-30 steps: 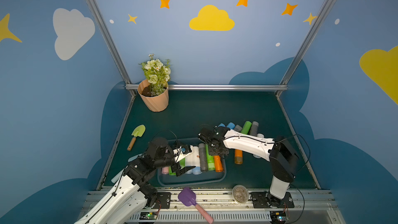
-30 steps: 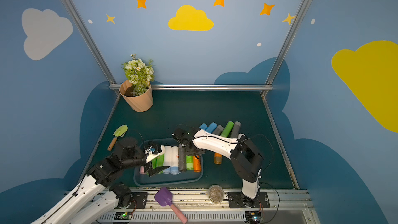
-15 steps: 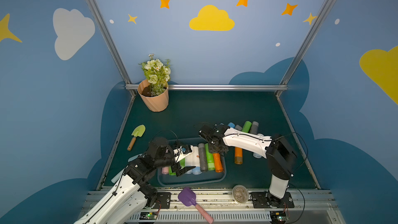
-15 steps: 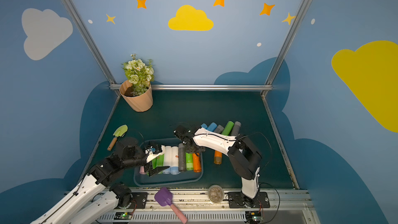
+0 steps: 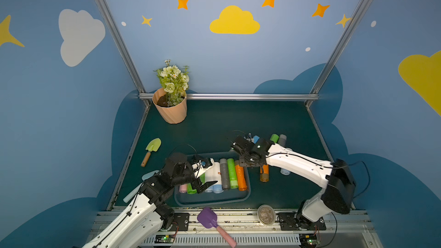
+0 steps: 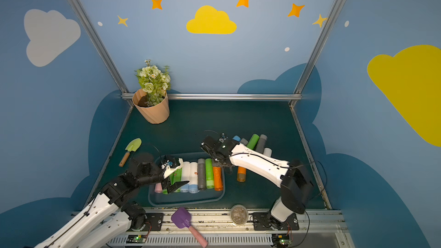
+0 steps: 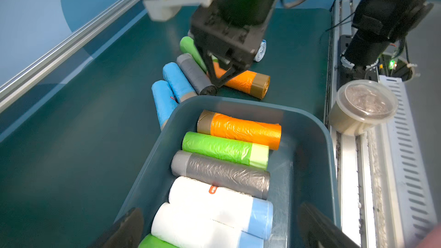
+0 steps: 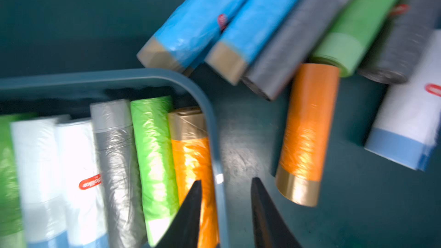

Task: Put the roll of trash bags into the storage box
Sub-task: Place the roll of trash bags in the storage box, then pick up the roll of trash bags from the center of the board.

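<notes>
One orange roll [image 8: 191, 158] already lies in the box [image 8: 95, 77]; right jaws hang parted and empty over its rim, left jaws wide, empty. Next, likely: grasp the other orange roll [image 8: 307, 125] on the tabletop [image 8: 238, 139] beside it.

Both top views are evenly lit from above, sharp, dimmer on the mat [image 5: 226, 120]; wide-angle stretch splays the posts [image 5: 112, 32] toward the upper corners; right wrist view is motion-blurred, with glare on the rolls [image 8: 191, 158]; left wrist view crisp.

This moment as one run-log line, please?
left hand: open over storage box | right hand: open, empty, above rim | loose orange roll: beside box
</notes>
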